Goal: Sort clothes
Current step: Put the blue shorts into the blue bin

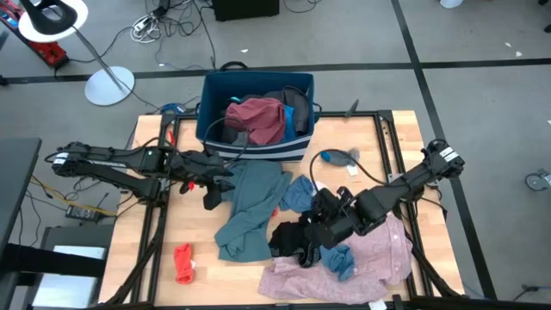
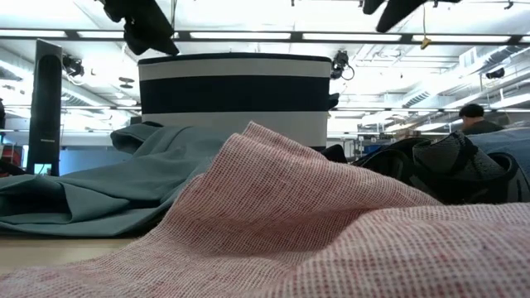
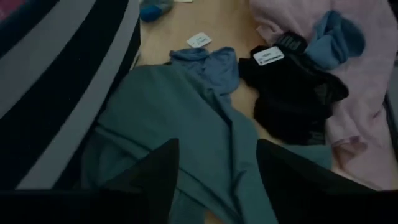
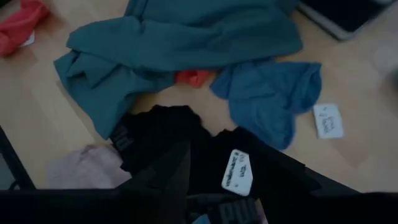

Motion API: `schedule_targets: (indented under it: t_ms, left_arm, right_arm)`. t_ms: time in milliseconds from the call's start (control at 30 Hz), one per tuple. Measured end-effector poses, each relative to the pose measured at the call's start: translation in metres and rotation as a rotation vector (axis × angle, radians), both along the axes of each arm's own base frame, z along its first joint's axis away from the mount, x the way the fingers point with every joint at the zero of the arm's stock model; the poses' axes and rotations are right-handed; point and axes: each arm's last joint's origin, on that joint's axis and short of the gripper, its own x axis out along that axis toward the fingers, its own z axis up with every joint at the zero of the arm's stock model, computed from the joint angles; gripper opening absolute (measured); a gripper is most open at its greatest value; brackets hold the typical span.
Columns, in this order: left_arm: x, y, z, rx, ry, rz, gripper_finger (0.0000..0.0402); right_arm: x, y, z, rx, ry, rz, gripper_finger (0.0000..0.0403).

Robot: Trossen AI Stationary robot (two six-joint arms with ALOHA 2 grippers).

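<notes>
The left end effector (image 1: 209,200) hangs wide open and empty over the teal shirt (image 1: 250,209) spread on the desk (image 1: 155,267); a good pick would pinch one raised fold only, clear of the neighbouring black garment (image 1: 291,238).

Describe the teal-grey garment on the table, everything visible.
The teal-grey garment is a large, soft, matte piece lying crumpled and folded flat on the wooden table, running from just in front of the striped bin down toward the table's middle. Its far end lies at the bin's base. A blue piece and the black garment lie against its right edge, and a small red scrap peeks out beside it. The left gripper hovers open above it, holding nothing.
</notes>
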Motion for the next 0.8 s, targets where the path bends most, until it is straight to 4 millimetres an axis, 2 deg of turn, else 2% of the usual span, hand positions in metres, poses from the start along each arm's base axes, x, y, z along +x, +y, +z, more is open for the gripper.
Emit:
schedule_targets:
  t_ms: [67, 200, 533, 800]
  left_arm:
    - [0.001, 0.000, -0.001, -0.047, 0.006, 0.046, 0.0232]
    - [0.007, -0.001, -0.006, -0.039, 0.031, 0.030, 0.0231]
    - [0.039, -0.004, -0.043, 0.002, 0.217, 0.016, 0.0225]
    - [0.056, -0.001, -0.068, 0.116, 0.314, 0.106, 0.0225]
  right_arm:
    - [-0.002, 0.004, -0.007, 0.015, -0.006, -0.013, 0.0164]
    - [-0.004, 0.014, -0.023, 0.019, -0.040, -0.006, 0.0166]
    - [-0.008, 0.028, -0.062, 0.072, -0.115, 0.009, 0.0160]
    - [-0.008, 0.029, -0.065, 0.089, -0.118, 0.006, 0.0156]
